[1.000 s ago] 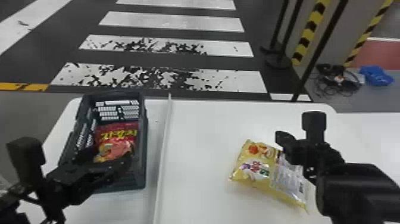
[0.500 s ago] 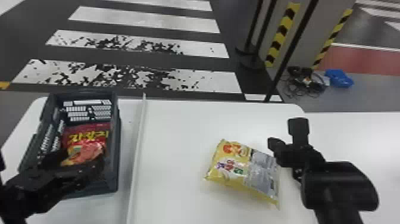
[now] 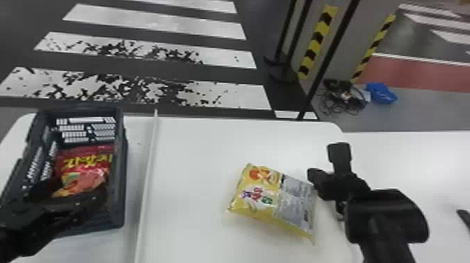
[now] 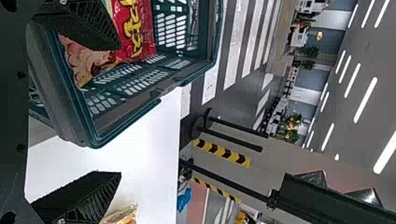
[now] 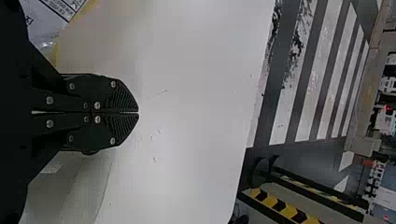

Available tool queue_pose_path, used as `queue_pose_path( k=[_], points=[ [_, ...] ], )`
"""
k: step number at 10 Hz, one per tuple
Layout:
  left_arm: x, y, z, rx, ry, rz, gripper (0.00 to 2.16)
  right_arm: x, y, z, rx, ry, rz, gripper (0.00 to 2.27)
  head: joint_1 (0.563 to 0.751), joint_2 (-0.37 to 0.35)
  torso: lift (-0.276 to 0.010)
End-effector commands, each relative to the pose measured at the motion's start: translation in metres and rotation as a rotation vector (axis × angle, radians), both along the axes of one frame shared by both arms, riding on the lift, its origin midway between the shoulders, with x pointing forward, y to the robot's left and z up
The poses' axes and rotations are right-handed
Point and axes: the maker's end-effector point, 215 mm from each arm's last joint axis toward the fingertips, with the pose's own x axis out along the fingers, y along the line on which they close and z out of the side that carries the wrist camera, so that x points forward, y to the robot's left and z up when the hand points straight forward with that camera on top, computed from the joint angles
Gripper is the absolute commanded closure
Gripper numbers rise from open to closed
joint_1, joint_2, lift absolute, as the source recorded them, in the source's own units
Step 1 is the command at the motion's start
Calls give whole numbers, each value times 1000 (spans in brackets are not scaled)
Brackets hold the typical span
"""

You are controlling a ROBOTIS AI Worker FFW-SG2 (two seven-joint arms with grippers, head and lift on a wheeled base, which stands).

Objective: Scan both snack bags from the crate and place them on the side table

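In the head view we saw the crate (image 3: 121, 182) at eight o'clock, yellow bag (image 3: 269, 199) at five. Wrist views showed left gripper (image 3: 78, 193) wide, right gripper (image 3: 313, 175) pinched together.

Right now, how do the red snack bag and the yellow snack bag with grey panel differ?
The red bag sits in the dark plastic crate; the yellow bag lies on the white table. The red bag is near the black left hand, the yellow bag near the black right hand. Both are printed.
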Motion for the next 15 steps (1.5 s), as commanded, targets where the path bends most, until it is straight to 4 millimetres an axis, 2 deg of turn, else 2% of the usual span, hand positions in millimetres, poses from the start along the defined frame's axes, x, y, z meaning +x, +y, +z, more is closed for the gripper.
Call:
queue_pose_path(
  k=[1, 3, 5, 10, 15],
  points=[
    [1, 0, 0, 0, -2, 1, 33, -10, 0, -10, 5, 25, -2, 2260, 695, -227, -95],
    [2, -2, 1, -2, -4, -3, 33, -27, -2, -17, 4, 58, -10, 2260, 695, -232, -95],
    [3, -4, 2, -2, -6, -7, 33, -40, -1, -16, -3, 72, -11, 2260, 695, -237, -95],
    [4, -8, 1, -6, -5, -14, 33, -87, 0, -10, 3, 128, -36, 2260, 695, -253, -95],
    [5, -7, -2, -9, 2, -12, 33, -135, 24, -7, 41, 178, -38, 2260, 695, -255, -95]
  ],
)
